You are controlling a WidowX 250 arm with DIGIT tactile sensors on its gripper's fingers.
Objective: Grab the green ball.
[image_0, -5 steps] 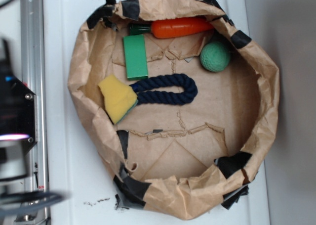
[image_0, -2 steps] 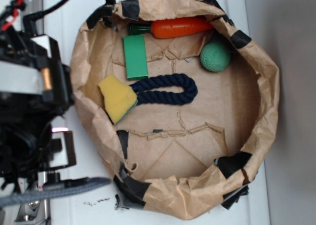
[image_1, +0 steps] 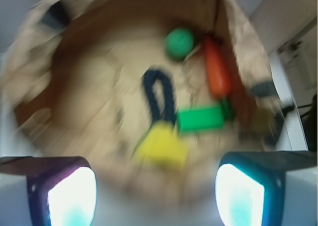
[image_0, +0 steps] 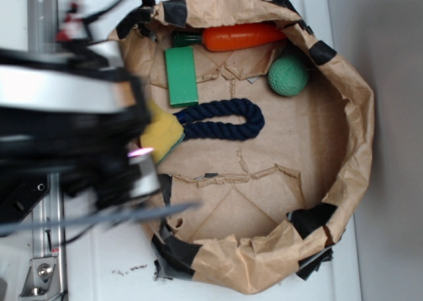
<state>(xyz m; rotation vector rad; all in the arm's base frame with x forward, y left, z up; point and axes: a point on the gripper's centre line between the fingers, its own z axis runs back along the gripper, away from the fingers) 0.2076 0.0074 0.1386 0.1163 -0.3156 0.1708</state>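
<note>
While exterior blurs the arm, wrist shows green ball (image_1: 179, 42) untouched.

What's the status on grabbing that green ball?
End effector open, holding nothing, far from ball. Green ball loose in paper bag, beside carrot. Nothing covering it.

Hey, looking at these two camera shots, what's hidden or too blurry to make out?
- Gripper: exterior view, lost in the arm's motion blur; wrist view shows only two glowing fingertips at the bottom edge, apart.
- Yellow sponge: exterior view, left part covered by the blurred arm.
- Green ball: wrist view, blur wipes out its surface texture.
- Paper bag: exterior view, left rim hidden behind the arm.
</note>
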